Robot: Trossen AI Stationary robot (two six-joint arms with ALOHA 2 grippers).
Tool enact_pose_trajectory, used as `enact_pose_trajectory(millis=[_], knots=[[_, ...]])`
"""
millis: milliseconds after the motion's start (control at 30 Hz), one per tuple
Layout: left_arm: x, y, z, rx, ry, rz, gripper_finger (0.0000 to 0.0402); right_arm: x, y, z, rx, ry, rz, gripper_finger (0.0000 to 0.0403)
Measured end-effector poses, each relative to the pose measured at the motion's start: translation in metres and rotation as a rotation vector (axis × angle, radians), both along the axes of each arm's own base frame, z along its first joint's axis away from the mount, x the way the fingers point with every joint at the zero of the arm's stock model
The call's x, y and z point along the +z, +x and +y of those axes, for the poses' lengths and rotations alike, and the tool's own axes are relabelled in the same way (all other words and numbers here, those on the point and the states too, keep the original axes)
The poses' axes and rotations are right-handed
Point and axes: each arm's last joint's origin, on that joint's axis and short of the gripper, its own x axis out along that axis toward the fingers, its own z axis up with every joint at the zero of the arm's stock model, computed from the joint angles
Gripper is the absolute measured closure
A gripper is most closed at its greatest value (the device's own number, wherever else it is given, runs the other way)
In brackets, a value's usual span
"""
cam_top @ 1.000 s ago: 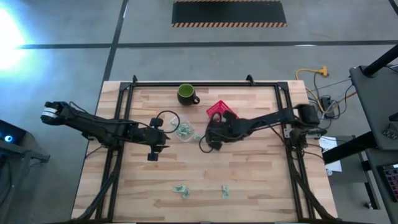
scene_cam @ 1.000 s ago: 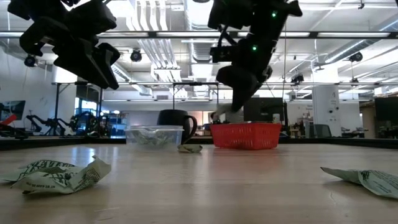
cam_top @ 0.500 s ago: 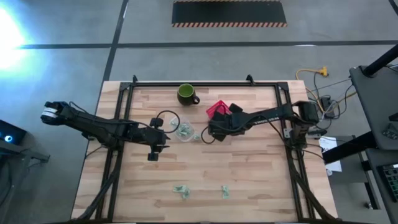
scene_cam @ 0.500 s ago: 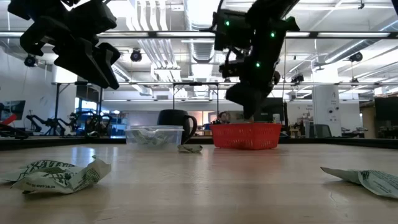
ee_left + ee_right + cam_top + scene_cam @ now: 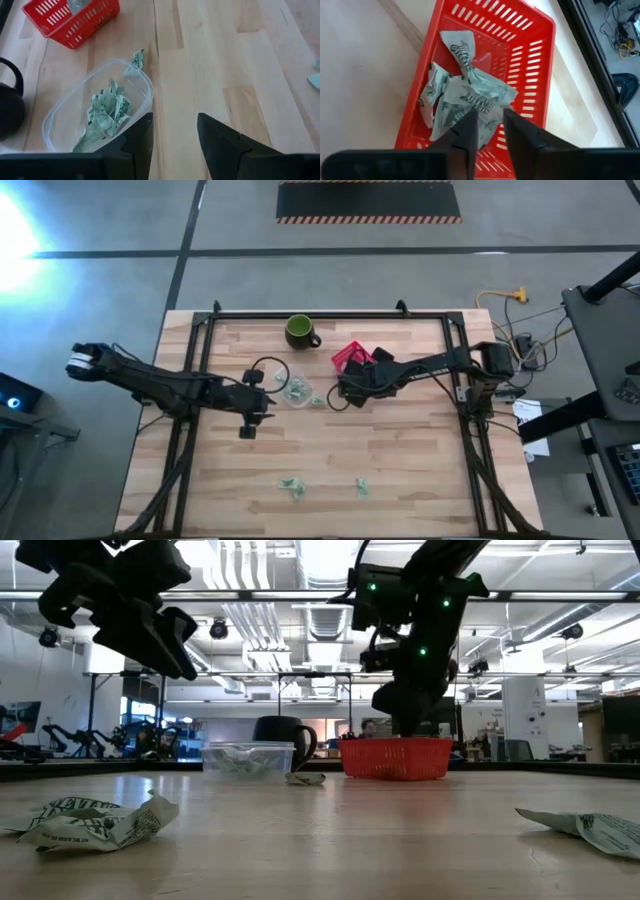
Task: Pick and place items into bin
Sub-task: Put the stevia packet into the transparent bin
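Now the right claw (image 5: 487,125) is held over the red basket (image 5: 530,45), parted, wrapper (image 5: 470,95) released; left claw (image 5: 172,132) waits parted by the clear tub (image 5: 70,120); next, desk wrappers (image 5: 291,486) should be fetched.

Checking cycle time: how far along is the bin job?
Done: several wrappers lie in the red basket. In hand: right gripper sits over the basket, jaws slightly apart, apparently releasing one. Left: wrappers in the clear tub, one beside it, three near the table's front edge. Left gripper waits open.
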Motion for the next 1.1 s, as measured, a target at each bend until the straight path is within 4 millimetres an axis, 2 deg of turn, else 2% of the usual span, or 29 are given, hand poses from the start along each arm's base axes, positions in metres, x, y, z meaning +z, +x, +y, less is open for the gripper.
enact_pose_trajectory(millis=[133, 267, 467, 667, 867, 1100], knots=[[-0.003, 0.006, -0.001, -0.016, 0.017, -0.002, 0.0265, 0.007, -0.002, 0.000, 0.003, -0.004, -0.018, 0.0292], [-0.011, 0.021, -0.004, -0.066, 0.066, -0.022, 0.0265, 0.025, -0.007, 0.005, 0.020, -0.035, -0.067, 0.0279], [-0.024, 0.052, -0.010, -0.158, 0.161, -0.030, 0.0265, 0.057, -0.022, 0.034, 0.122, -0.035, -0.165, 0.0285], [-0.031, 0.084, -0.016, -0.168, 0.175, 0.083, 0.0265, 0.080, -0.046, 0.065, 0.223, -0.044, -0.258, 0.0297], [-0.023, 0.123, -0.019, -0.125, 0.230, 0.171, 0.0265, 0.091, -0.070, 0.086, 0.264, -0.090, -0.343, 0.0304], [0.003, 0.162, -0.008, -0.093, 0.215, 0.217, 0.0265, 0.093, -0.095, 0.101, 0.338, -0.078, -0.379, 0.0305]])
